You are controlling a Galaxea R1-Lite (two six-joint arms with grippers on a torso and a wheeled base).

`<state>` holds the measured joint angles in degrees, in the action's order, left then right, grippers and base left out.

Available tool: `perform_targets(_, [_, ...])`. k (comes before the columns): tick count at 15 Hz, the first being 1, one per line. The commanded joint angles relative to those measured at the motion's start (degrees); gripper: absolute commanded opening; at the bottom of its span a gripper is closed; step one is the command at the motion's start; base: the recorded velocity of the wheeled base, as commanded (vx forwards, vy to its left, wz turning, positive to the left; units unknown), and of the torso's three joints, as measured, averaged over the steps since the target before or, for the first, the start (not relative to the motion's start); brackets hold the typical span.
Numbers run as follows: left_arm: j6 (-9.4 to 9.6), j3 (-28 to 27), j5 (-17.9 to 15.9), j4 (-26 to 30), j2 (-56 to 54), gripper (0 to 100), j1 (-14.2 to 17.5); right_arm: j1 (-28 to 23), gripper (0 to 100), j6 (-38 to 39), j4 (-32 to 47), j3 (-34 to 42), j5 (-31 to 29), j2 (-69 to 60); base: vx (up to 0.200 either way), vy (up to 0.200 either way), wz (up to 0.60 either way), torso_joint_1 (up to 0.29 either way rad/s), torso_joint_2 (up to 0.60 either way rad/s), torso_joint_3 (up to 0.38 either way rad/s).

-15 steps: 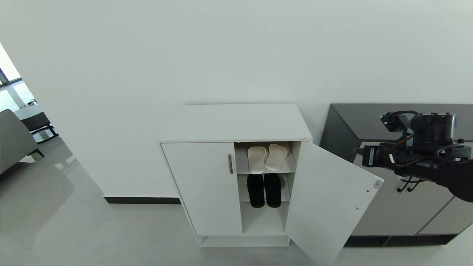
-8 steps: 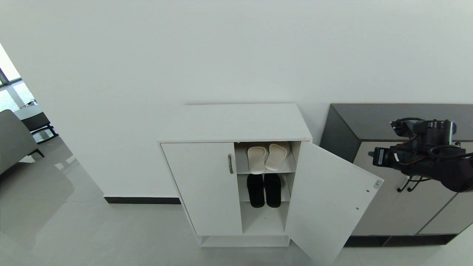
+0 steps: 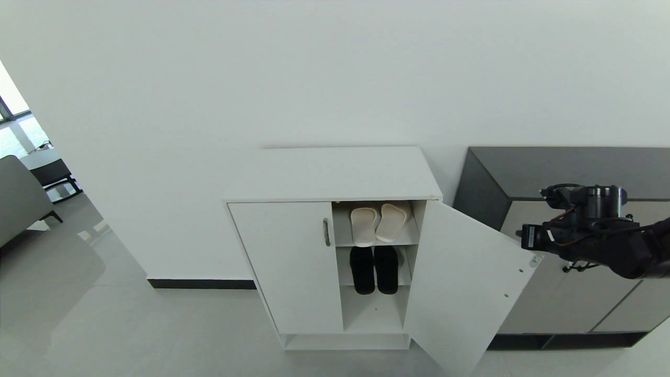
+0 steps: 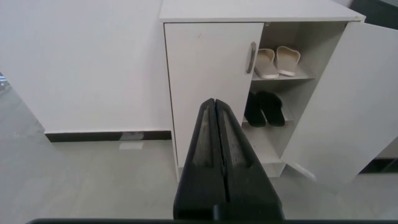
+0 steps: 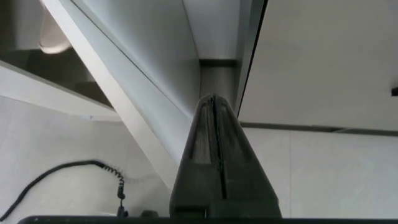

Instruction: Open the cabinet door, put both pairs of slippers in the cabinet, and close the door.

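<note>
Cabinet door (image 3: pixel 466 283): right-hand leaf, swung wide open, free edge toward the robot. Right gripper (image 5: pixel 213 102) has its fingers pressed together on nothing and sits just beside that free edge, on the door's outer side. Left gripper (image 4: pixel 215 106) is likewise clamped flat and empty, well short of the cabinet (image 3: pixel 335 175). Inside: black slippers (image 3: pixel 373 269) on the middle shelf, white slippers (image 3: pixel 378 222) on the top shelf. Left leaf (image 3: pixel 282 262) is closed.

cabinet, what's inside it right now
Through the open right door, the cabinet shows a white pair of slippers on the top shelf and a black pair on the shelf below. Whatever sits behind the shut left door is hidden.
</note>
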<state>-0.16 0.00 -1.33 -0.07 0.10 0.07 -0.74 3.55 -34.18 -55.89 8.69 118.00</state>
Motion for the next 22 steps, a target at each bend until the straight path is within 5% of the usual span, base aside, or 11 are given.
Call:
perform_targets(1, [-0.02,0.0,0.0,0.0,0.0,0,0.0,0.5,0,0.0,0.0,0.6,0.0,0.6,0.000,0.000,0.00,0.000,0.00,0.000])
perform_targets(10, [-0.02,0.0,0.0,0.0,0.0,0,0.0,15.6,0,-4.8,-0.9,13.6,0.6,-11.1,0.000,0.000,0.00,0.000,0.00,0.000])
perform_targets(22, [-0.02,0.0,0.0,0.0,0.0,0,0.0,23.2,0,-3.7,-1.7,14.8,0.6,-7.4,0.000,0.000,0.00,0.000,0.00,0.000])
